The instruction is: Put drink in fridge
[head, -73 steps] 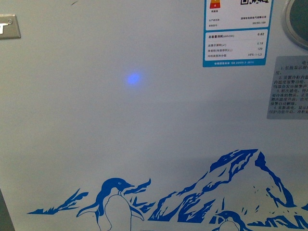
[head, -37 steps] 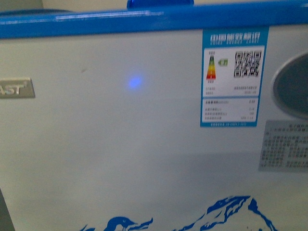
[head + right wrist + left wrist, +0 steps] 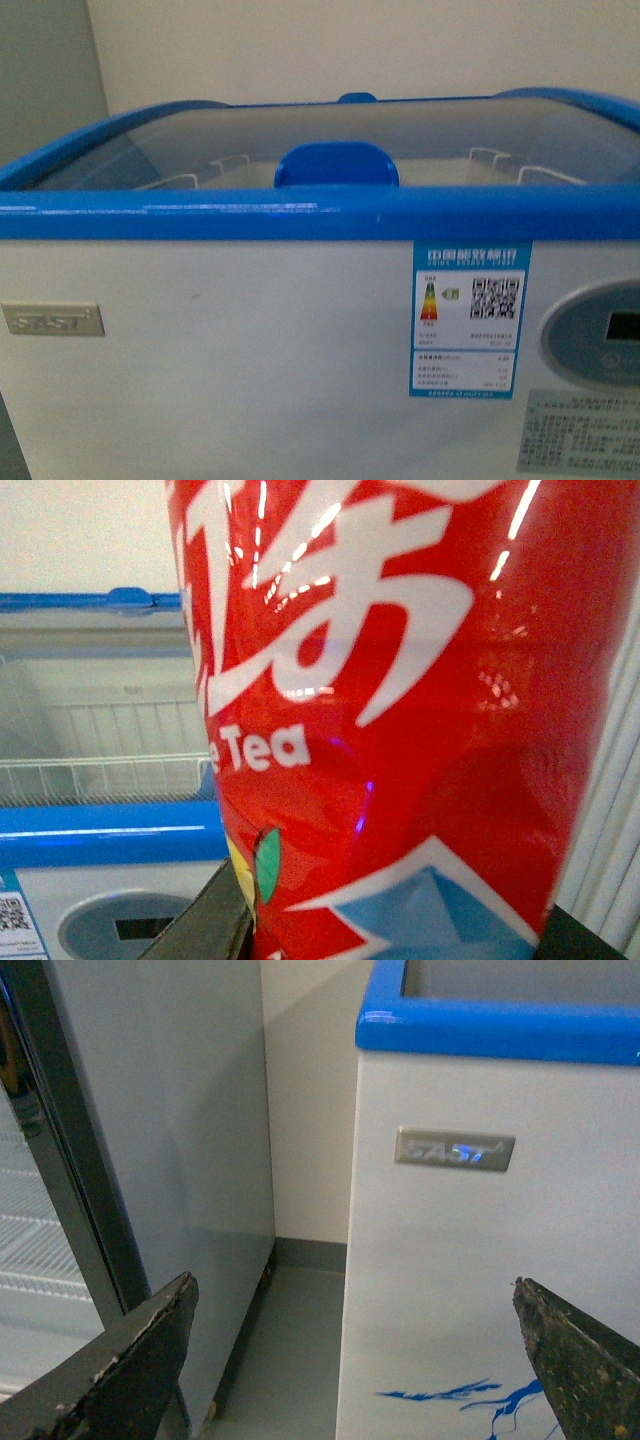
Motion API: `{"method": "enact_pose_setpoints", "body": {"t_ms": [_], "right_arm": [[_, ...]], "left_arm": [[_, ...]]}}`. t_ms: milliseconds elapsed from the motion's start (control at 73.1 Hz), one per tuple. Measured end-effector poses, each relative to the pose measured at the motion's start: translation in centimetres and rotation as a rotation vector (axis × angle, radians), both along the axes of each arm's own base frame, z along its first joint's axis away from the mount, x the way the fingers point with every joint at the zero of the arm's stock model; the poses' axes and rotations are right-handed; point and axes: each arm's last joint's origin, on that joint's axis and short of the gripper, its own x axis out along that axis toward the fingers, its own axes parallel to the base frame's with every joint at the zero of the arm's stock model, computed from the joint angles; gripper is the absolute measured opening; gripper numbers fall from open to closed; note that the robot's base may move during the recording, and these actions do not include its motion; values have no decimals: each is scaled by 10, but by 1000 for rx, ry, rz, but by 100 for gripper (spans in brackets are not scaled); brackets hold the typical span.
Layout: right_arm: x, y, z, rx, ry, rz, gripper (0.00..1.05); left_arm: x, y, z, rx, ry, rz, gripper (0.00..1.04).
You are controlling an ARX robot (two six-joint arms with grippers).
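White steel fills your front view: the fridge (image 3: 250,380) stands right before you, its blue rim (image 3: 200,215) running across the top edge. Just beside it, in the left wrist view, is a tall grey cooler (image 3: 150,1110); that one is not your target.

Curved glass lids (image 3: 420,135) cover the fridge top, with a blue handle (image 3: 336,165) at the middle of the near edge. From here they look shut, though you cannot be sure of the far side. Judge on that basis that a lid must slide before anything goes in.

Under the glass sit white wire baskets (image 3: 215,170). The parts that show hold nothing you can make out.

Your left end effector (image 3: 352,1285) is spread wide and empty, level with the fridge's front wall.

Your right end effector (image 3: 400,930) is closed around the drink (image 3: 400,680), a finger on each side of its red labelled body, held up near the fridge rim.

Expect the drink to be light and thin-walled. The glossy label looks slick, and the plastic will likely dent under a hard squeeze. The labelled middle, where you have it, is probably the best place to hold; grip firmly but gently.
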Motion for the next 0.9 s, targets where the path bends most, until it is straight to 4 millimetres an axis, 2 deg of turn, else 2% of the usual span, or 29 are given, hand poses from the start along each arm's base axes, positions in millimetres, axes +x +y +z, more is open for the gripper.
{"method": "enact_pose_setpoints", "body": {"t_ms": [479, 589, 643, 684, 808, 903], "right_arm": [[0, 0, 0, -2, -1, 0, 37], [0, 0, 0, -2, -1, -1, 37], [0, 0, 0, -2, -1, 5, 37], [0, 0, 0, -2, -1, 2, 37], [0, 0, 0, -2, -1, 2, 37], [0, 0, 0, -2, -2, 6, 37]], "left_arm": [[0, 0, 0, 0, 0, -1, 97], [4, 1, -3, -226, 254, -275, 97], [12, -3, -5, -345, 346, -415, 97], [20, -5, -1, -366, 352, -449, 97], [46, -9, 21, -308, 275, -456, 97], [76, -21, 45, -192, 175, -526, 97]]}}
